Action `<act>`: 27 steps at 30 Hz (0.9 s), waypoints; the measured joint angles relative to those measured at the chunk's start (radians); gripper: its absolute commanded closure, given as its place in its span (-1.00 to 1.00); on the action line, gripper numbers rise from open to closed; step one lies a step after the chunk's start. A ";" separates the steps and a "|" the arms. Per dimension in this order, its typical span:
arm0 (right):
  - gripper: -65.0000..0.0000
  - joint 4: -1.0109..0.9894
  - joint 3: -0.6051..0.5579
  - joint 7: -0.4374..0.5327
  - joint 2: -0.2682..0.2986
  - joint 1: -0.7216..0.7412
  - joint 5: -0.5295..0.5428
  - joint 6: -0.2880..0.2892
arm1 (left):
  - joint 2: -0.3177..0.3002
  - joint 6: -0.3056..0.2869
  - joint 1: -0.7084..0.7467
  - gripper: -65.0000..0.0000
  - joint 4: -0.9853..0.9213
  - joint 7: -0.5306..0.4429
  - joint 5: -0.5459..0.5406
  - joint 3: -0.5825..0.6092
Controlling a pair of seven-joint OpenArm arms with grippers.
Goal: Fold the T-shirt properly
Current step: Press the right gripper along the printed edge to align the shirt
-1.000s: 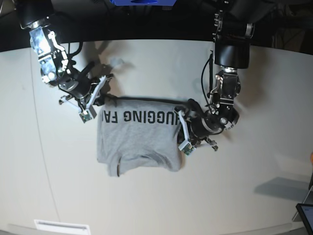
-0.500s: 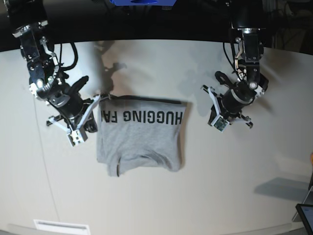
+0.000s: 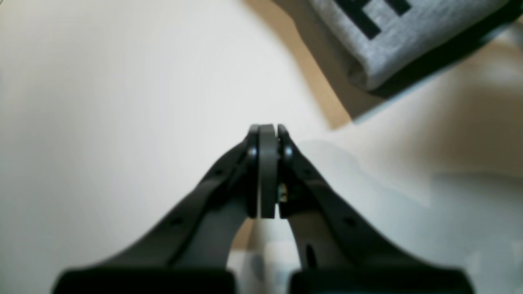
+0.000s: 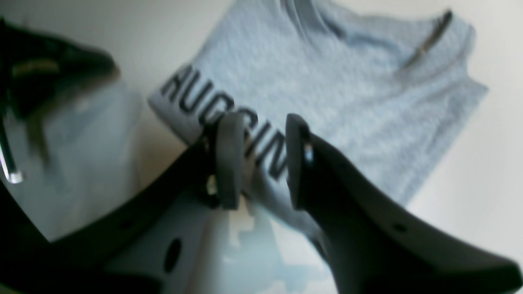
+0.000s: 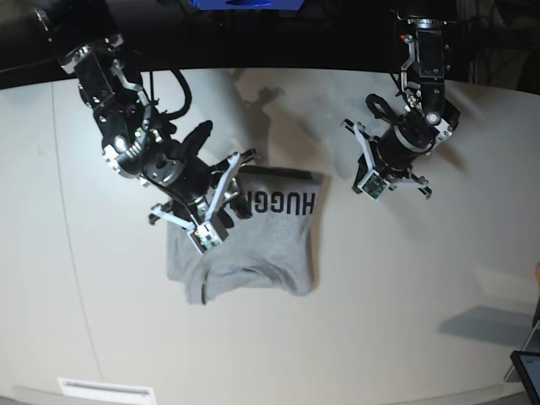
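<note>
The T-shirt point(image 5: 240, 245) lies on the pale worktop point(image 5: 405, 295) in the middle of the base view, already folded into a compact, roughly square packet with the black lettering uppermost along its far edge and the hem and a sleeve fold showing at its near edge. Judged from that near edge, where the layers sit slightly uneven and a small flap sticks out at the corner, it is soft, limp cotton: light, not fragile and not slippery, but with no stiffness of its own, so any lifted part will sag and drag the layers beneath it. A hold should therefore pinch all the layers at a folded edge or corner rather than the top ply alone, and two corners of one side taken together would keep the fold square. Further back, the right gripper point(image 4: 257, 159) hangs over the lettered strip with its fingers point(image 4: 229, 159) spread apart and nothing between them; they are well above the cloth and do not touch it. Beyond and off to the side, the left gripper point(image 3: 267, 134) hovers over bare worktop, clear of the shirt's corner, which is seen at the upper right of its wrist view; its fingers point(image 3: 267, 171) are pressed together and hold nothing.
</note>
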 measured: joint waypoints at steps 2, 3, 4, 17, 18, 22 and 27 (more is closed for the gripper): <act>0.37 -0.042 -0.018 -0.002 -0.016 0.017 0.001 0.000 | 0.000 0.000 0.013 0.99 0.000 0.004 0.001 -0.002; 0.37 -0.062 -0.026 -0.006 -0.020 0.024 0.003 0.000 | -0.001 0.000 0.020 0.99 0.000 0.005 0.001 -0.002; 0.36 -0.085 -0.029 -0.012 -0.023 0.033 0.005 0.005 | 0.000 0.000 0.023 0.99 0.000 0.006 0.001 -0.003; 0.36 -0.308 -0.024 0.081 -0.022 0.028 0.001 -0.001 | -0.021 0.000 0.042 0.99 0.007 0.004 0.001 -0.005; 0.36 -0.308 -0.024 0.093 -0.015 0.016 0.002 -0.001 | -0.020 0.000 0.042 0.99 0.007 0.003 0.000 -0.004; 0.36 -0.288 -0.014 0.121 0.005 -0.033 0.004 -0.001 | -0.021 0.000 0.042 0.99 0.006 0.003 0.000 -0.003; 0.36 -0.212 -0.011 0.104 0.025 -0.101 -0.002 -0.013 | -0.032 0.000 0.039 0.99 0.004 0.003 0.000 -0.003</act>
